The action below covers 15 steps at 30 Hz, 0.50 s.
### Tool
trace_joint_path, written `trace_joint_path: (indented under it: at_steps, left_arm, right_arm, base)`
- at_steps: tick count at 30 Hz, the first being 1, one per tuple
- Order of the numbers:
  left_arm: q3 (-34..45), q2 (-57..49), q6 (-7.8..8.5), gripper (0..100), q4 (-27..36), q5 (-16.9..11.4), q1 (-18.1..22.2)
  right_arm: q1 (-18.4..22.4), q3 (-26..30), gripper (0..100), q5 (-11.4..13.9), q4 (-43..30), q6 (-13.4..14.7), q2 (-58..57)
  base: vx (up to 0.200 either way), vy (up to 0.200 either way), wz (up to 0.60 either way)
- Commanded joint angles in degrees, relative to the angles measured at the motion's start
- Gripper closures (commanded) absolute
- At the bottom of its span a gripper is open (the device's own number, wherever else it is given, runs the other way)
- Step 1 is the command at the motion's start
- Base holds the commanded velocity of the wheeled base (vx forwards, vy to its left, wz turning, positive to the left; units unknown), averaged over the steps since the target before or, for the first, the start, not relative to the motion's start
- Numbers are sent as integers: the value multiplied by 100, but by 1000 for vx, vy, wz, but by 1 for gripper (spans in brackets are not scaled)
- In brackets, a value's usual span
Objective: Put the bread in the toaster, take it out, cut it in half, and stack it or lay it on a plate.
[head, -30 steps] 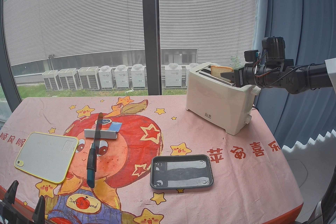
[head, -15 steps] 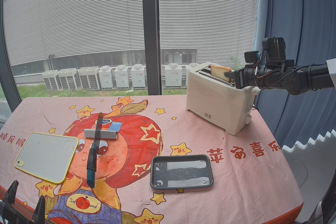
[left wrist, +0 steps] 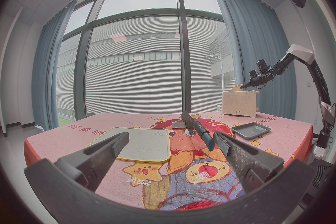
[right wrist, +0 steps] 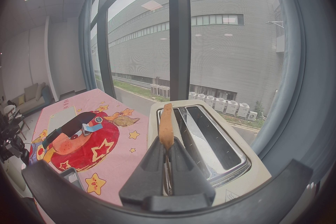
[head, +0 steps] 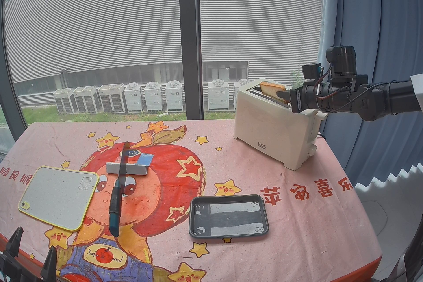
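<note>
A slice of bread (head: pixel 271 87) stands on edge at the top of the white toaster (head: pixel 273 128), at the table's far right. My right gripper (head: pixel 285 95) is shut on it from the curtain side. In the right wrist view the bread (right wrist: pixel 166 125) sits pinched in my right gripper (right wrist: pixel 166 149), over the toaster (right wrist: pixel 224 161) slot nearer the table's middle. A dark rectangular plate (head: pixel 228 203) lies at front centre. The knife (head: pixel 116 199) leans on a small rest (head: pixel 132 168). My left gripper (left wrist: pixel 171 139) hangs open and empty near the front left edge, also seen in the head view (head: pixel 33 250).
A white cutting board with a yellow rim (head: pixel 57 195) lies at the left, also visible from the left wrist (left wrist: pixel 140 144). A blue curtain (head: pixel 374 9) hangs close behind the right arm. The window runs along the table's far edge.
My right gripper has shifted slightly left with the bread, and about as much of the slice still shows above the toaster's top. The left arm has not moved.
</note>
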State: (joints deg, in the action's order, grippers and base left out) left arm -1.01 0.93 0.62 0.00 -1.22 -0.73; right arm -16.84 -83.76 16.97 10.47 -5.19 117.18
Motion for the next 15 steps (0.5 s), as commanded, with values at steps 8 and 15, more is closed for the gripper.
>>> trace_joint_path:
  at_steps: [8,15]
  left_arm:
    - [92,-40,-1,0,0,-1,3]
    - [92,-40,-1,0,0,-1,3]
  right_arm:
    - [93,62,100,8,43,-8,-72]
    - [93,-26,100,8,60,-8,-81]
  base:
    - [0,0,0]
    - [0,0,0]
